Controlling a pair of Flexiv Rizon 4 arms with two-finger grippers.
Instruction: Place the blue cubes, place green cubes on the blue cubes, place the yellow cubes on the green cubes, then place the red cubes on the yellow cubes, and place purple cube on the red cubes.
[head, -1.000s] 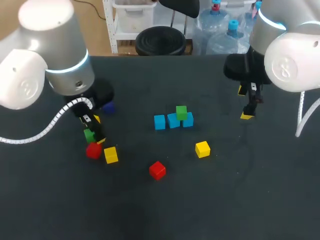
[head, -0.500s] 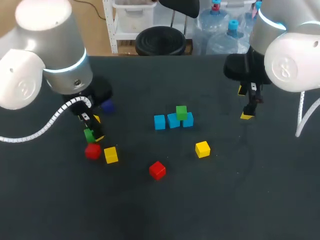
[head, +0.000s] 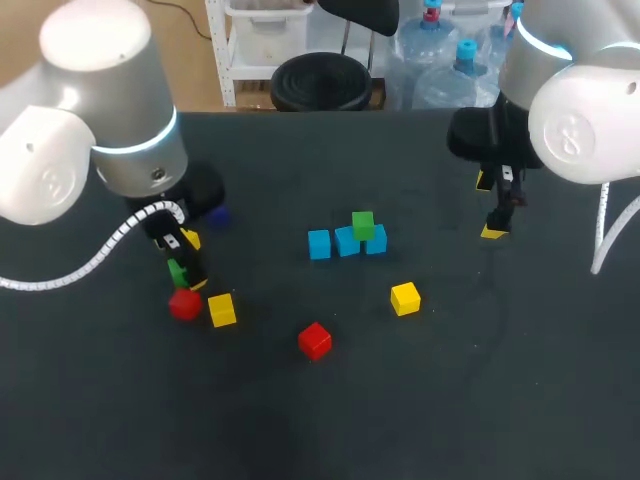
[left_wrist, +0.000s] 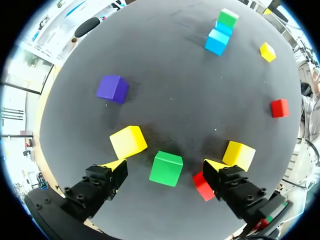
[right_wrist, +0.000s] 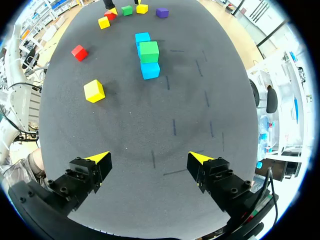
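Dark tabletop (head: 450, 400): left gripper (left_wrist: 164, 169) gapes empty astride the green cube (left_wrist: 166, 169). Closing could snag the red cube (head: 184, 304), crowding its six o'clock.

You've got 11 cubes on the desk (head: 480, 400).
- 3 blue cubes (head: 319, 244), side by side in a row.
- 2 green cubes (head: 362, 224): one on the blue row, one well left of it.
- 3 yellow cubes (head: 405, 298): one near the row's front right, two well left.
- 2 red cubes (head: 315, 340): one in front of the row, one well left.
- 1 purple cube (head: 215, 213), well left.
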